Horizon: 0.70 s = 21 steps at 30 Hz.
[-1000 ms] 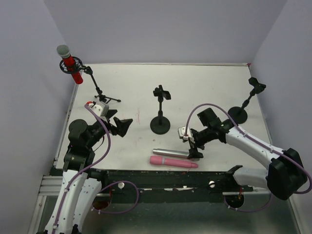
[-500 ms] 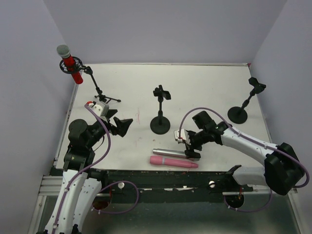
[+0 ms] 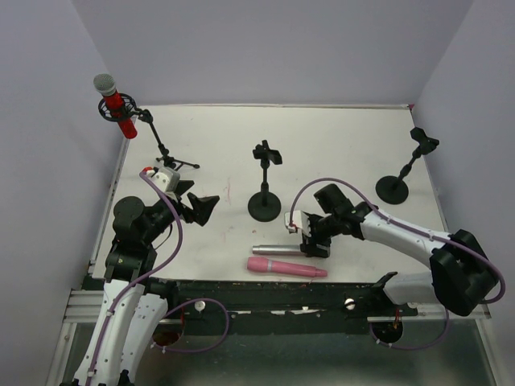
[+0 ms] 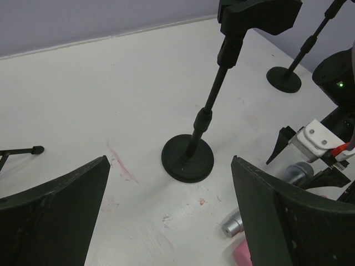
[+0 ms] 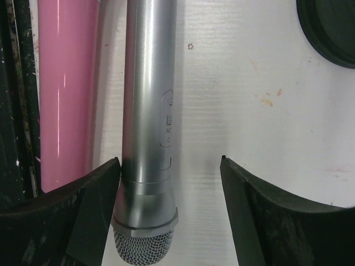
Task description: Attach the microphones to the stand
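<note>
The silver-grey microphone (image 3: 276, 250) lies flat near the table's front edge, with the pink microphone (image 3: 286, 267) beside it. My right gripper (image 3: 315, 241) is down over the silver one's head end. In the right wrist view its jaws stand open on either side of the silver microphone (image 5: 148, 111); the left finger (image 5: 94, 194) touches the body and the right finger (image 5: 266, 205) stands apart. The pink microphone (image 5: 64, 94) lies outside the left finger. The red microphone (image 3: 114, 108) sits clipped in the tripod stand (image 3: 165, 153). My left gripper (image 3: 201, 209) hangs open, holding nothing.
A round-base stand (image 3: 265, 185) with a bare clip stands mid-table, just behind the microphones. Another bare stand (image 3: 406, 170) leans at the right edge. The left wrist view shows the middle stand (image 4: 208, 111), the silver microphone's tail (image 4: 233, 226) and my right gripper (image 4: 319, 144).
My right gripper has slid left along the silver microphone and its jaws have narrowed around it. The left arm and all three microphones have stayed put.
</note>
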Tool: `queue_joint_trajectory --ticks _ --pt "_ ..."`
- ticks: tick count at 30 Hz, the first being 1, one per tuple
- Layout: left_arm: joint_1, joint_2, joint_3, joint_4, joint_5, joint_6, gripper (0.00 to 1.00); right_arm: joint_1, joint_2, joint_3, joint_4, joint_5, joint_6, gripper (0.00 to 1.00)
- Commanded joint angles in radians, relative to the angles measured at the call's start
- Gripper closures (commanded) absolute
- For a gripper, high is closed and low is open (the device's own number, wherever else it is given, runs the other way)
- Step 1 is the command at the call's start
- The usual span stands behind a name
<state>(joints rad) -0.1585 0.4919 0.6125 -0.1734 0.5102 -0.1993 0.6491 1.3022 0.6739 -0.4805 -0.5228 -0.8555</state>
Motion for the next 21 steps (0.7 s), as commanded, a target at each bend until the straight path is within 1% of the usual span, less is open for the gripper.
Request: queue_joint_trajectory --ticks 1,9,13,16,17,21 --pt "0.004 -0.004 -0.005 0.017 0.025 -0.005 0.01 0.007 0.016 -0.004 0.055 0.07 0.05 0.2" --pt "0.004 -0.003 -0.005 0.017 0.027 -0.005 0.01 0.007 0.068 0.001 0.112 0.19 0.087 0.22" --pt "0.004 -0.003 -0.005 0.015 0.027 -0.005 0.01 0.007 0.072 -0.005 0.123 0.207 0.078 0.22" --pt "0.004 -0.004 -0.003 0.015 0.031 -0.006 0.01 0.007 0.077 -0.005 0.132 0.225 0.067 0.25" --pt "0.004 -0.004 -0.003 0.015 0.031 -0.006 0.01 0.007 0.081 -0.004 0.137 0.239 0.069 0.27" --pt "0.004 -0.003 -0.003 0.018 0.037 -0.009 0.01 0.007 0.101 0.018 0.151 0.325 0.085 0.27"
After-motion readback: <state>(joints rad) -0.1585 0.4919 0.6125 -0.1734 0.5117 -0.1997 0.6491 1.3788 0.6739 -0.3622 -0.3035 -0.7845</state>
